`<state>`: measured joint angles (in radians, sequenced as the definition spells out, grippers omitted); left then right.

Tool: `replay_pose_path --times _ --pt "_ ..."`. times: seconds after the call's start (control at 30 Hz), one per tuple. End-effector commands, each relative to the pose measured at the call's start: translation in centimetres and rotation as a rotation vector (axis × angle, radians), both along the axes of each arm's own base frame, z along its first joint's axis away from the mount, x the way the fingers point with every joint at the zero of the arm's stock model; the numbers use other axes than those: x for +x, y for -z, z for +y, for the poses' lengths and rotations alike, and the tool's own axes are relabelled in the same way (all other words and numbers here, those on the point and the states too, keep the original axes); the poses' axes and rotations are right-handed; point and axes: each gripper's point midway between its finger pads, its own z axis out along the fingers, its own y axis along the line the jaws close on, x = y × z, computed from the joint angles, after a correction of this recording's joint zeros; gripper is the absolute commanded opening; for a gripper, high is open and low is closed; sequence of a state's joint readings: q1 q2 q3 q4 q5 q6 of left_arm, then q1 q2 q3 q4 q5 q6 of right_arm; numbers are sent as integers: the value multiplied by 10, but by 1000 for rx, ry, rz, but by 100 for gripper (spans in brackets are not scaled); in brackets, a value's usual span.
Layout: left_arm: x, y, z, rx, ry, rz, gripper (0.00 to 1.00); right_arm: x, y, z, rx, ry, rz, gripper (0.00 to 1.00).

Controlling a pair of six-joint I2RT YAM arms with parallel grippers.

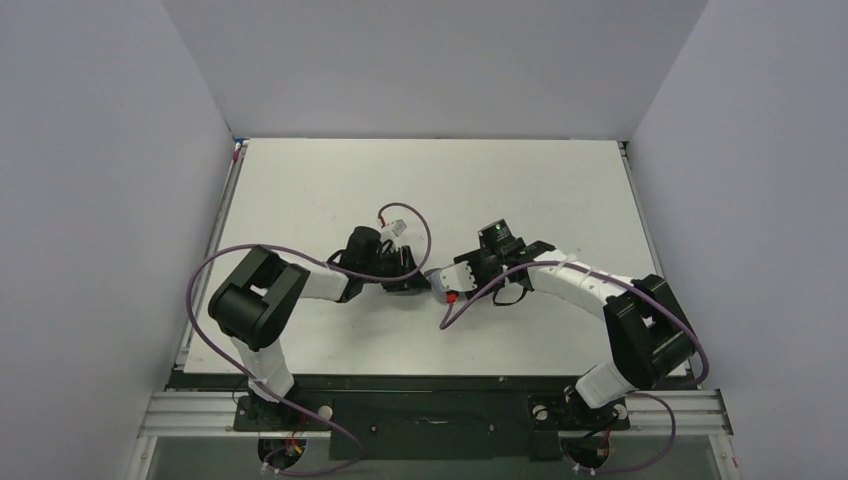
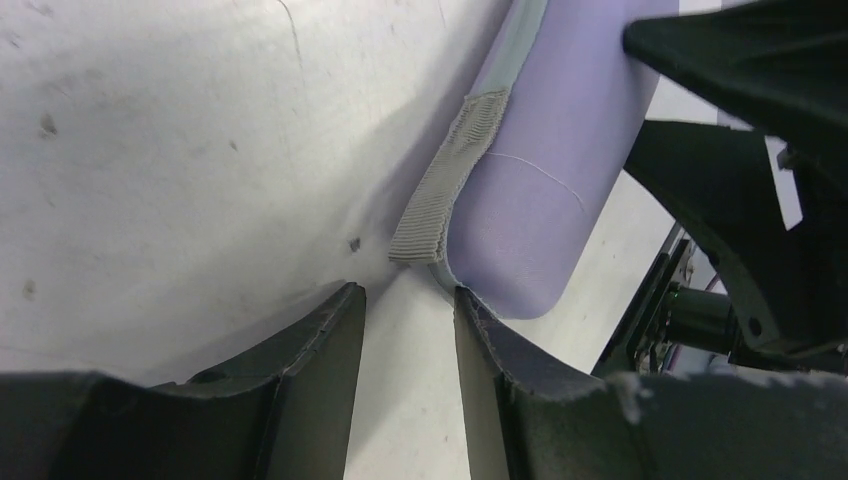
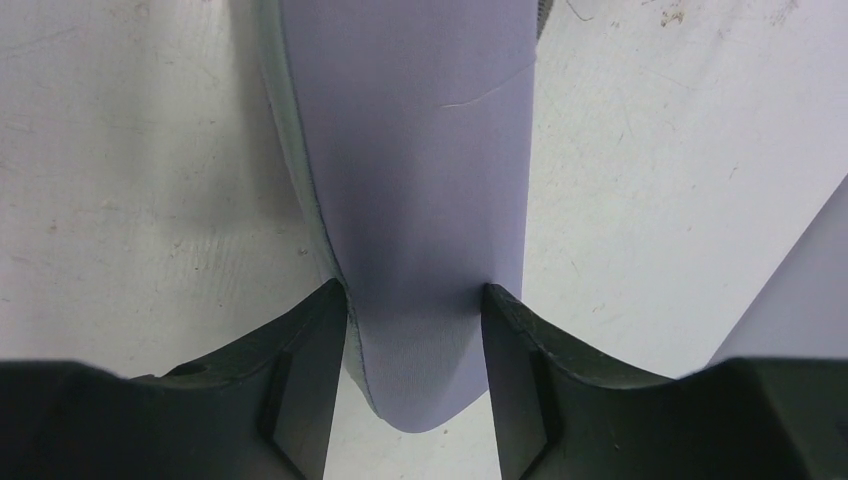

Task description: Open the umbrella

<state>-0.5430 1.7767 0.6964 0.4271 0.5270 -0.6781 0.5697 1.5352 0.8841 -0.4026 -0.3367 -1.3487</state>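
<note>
White matte tabletop (image 1: 330, 180), scuffed and speckled. Plain pale grey panel walls (image 1: 100, 150) on three sides. Silver aluminium rail (image 1: 190, 415) along the near edge. Even, diffuse light.

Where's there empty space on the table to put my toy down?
The far half of the table, between the arms and the back wall, is bare. So is the near strip between the two arms. The middle is crowded: the left hand and right hand meet at the umbrella.
</note>
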Motion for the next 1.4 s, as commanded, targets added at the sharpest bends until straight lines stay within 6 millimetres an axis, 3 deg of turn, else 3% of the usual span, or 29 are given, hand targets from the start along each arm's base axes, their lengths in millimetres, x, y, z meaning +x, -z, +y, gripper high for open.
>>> replay_pose_path --times 0.0,0.47,0.63,0.93,1.23,1.37 --pt "38 -24 -10 -92 -40 -72 35 -26 18 -6 -60 -61 47 39" --pt "53 -25 -8 -210 -102 20 39 -31 21 -11 -87 -94 30 37" --pt "51 -33 -12 -271 -89 51 39 -35 21 -17 -92 -97 30 36" --pt "54 -28 -24 -266 -77 53 40 -34 18 -14 -83 -85 39 36" --pt "59 -2 -15 -166 -149 100 32 -36 19 -17 -93 -89 34 36" --pt "50 9 -3 -91 -146 131 28 -35 20 -19 -98 -77 33 36"
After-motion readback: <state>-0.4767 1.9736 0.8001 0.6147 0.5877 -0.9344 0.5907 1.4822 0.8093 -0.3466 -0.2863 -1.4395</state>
